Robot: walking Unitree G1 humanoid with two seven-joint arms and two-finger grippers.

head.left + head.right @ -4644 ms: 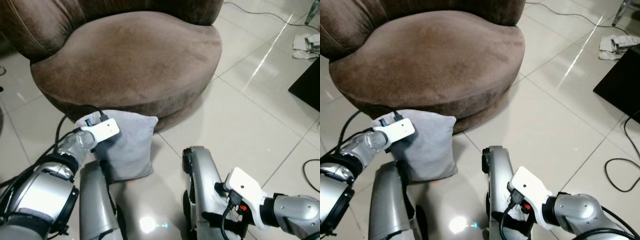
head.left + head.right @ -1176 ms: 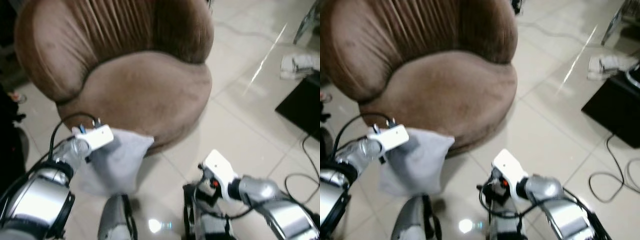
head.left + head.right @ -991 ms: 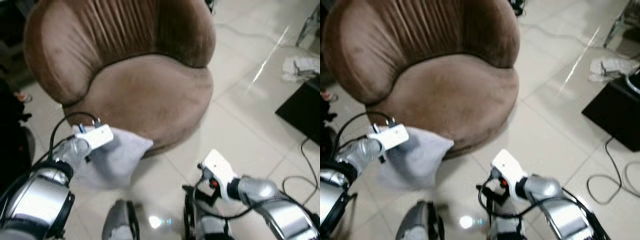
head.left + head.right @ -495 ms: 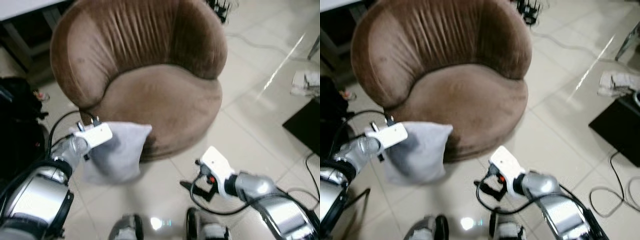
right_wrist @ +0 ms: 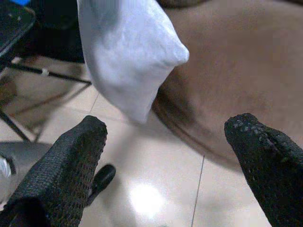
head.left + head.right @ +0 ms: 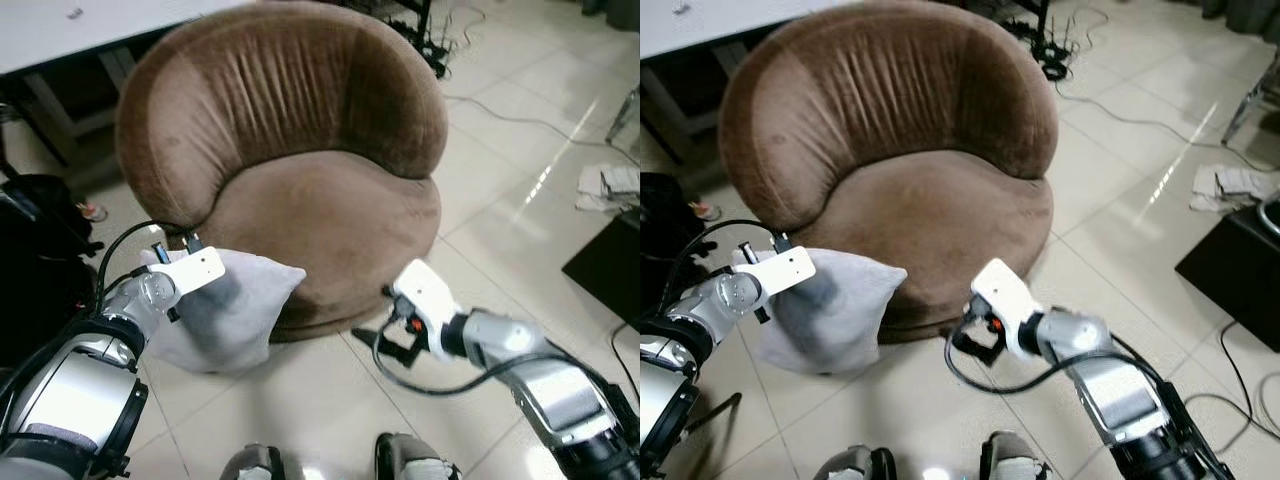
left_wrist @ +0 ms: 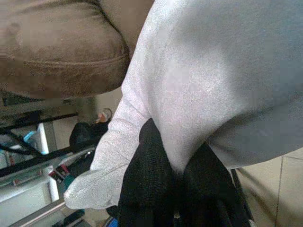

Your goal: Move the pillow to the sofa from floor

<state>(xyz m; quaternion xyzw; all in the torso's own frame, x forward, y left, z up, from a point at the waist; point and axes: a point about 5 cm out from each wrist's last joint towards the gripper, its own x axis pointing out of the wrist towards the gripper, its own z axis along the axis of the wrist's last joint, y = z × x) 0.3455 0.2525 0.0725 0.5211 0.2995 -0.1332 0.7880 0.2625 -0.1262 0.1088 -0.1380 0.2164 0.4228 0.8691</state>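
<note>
A light grey pillow point(image 6: 232, 312) hangs well above the floor, by the front left of the round brown sofa point(image 6: 320, 215). My left gripper point(image 7: 174, 191) is shut on a fold of the pillow point(image 7: 213, 80), and its white wrist block point(image 6: 192, 270) rests against the pillow's upper corner. My right gripper point(image 5: 163, 161) is open and holds nothing. It is low in front of the sofa's base, to the right of the pillow point(image 5: 128, 61), which dangles above the tiles in the right wrist view. The sofa seat point(image 6: 930, 215) is bare.
A black bag and stand point(image 6: 40, 260) are at the far left, under a white table point(image 6: 60, 30). Cables point(image 6: 500, 105) trail over the tiles behind the sofa. A crumpled cloth point(image 6: 620, 185) and a black object point(image 6: 610, 265) lie at the right. My feet point(image 6: 250, 465) are below.
The view has risen and pulled back, so the whole sofa shows. The pillow has come up off the floor in my left gripper. My right arm has swung forward toward the sofa's base.
</note>
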